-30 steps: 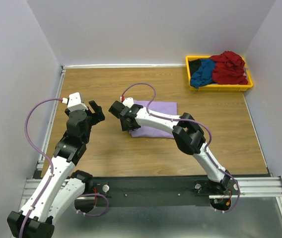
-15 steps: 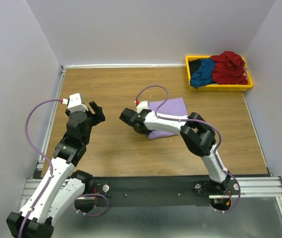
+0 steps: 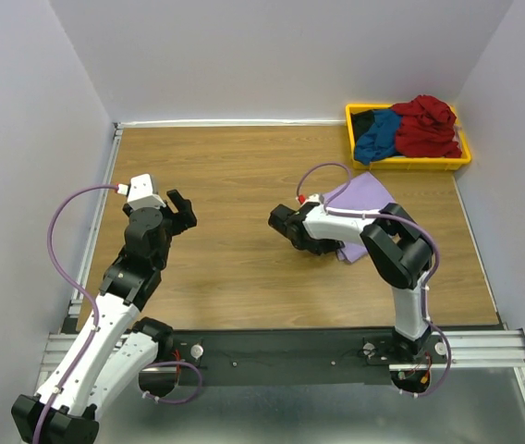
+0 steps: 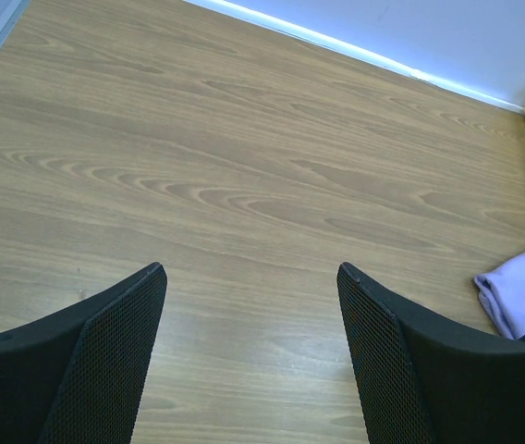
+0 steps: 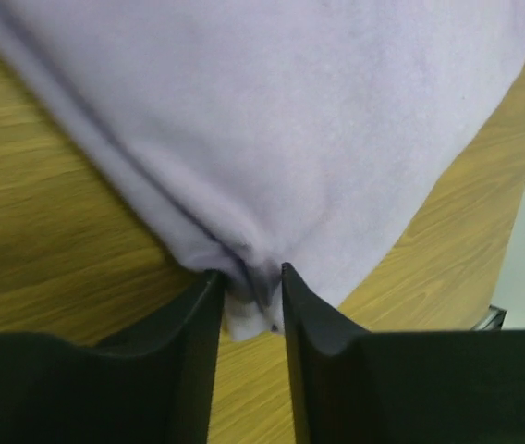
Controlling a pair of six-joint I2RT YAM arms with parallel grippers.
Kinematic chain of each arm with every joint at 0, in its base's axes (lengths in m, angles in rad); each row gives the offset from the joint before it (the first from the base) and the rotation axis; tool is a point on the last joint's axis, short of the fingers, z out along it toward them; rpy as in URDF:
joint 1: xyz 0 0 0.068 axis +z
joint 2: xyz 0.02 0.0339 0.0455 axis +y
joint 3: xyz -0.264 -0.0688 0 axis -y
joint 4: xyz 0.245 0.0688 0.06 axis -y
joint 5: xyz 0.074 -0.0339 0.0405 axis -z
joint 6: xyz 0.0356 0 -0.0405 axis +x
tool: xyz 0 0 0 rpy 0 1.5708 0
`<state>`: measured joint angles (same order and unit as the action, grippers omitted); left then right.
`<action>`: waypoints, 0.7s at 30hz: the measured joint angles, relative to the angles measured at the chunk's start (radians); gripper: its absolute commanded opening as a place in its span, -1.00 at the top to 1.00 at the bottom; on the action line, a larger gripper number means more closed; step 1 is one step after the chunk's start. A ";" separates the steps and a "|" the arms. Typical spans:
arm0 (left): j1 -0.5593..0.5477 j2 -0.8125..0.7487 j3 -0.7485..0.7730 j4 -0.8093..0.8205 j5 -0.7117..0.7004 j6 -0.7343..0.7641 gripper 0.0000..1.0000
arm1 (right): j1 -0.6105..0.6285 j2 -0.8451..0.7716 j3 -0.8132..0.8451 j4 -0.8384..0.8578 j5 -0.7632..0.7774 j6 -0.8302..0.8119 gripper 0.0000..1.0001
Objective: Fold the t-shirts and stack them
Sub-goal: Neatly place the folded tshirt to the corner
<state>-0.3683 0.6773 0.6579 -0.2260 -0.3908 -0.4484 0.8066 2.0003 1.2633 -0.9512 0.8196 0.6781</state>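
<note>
Wood-grain table (image 3: 244, 166), pale lavender walls (image 3: 281, 55), metal rail (image 3: 281, 347) along near edge

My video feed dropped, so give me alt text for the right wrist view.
The right gripper is shut on a bunched edge of the lavender t-shirt, pinched between its two black fingers. The cloth fills the upper frame, with wooden table showing at left and lower right.

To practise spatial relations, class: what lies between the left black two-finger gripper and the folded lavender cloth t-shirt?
Bare wooden tabletop, then the right gripper pinching the lavender t-shirt, as the top external view shows; the left gripper hangs open.
</note>
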 measured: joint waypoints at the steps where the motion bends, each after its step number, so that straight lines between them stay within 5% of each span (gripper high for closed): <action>1: 0.000 0.000 0.000 0.000 0.000 0.000 -0.64 | 0.006 -0.002 0.010 0.006 -0.007 -0.031 0.07; 11: 0.000 0.022 0.000 0.002 -0.003 0.003 -0.64 | 0.073 0.110 0.235 0.117 -0.049 -0.251 -0.08; 21: 0.000 0.040 0.000 0.002 -0.034 0.007 -0.64 | 0.043 0.180 0.271 0.118 0.101 -0.328 -0.11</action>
<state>-0.3687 0.7177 0.6579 -0.2241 -0.4244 -0.4416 0.8501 2.1799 1.5345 -0.8330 0.9203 0.3504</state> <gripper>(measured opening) 0.821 0.546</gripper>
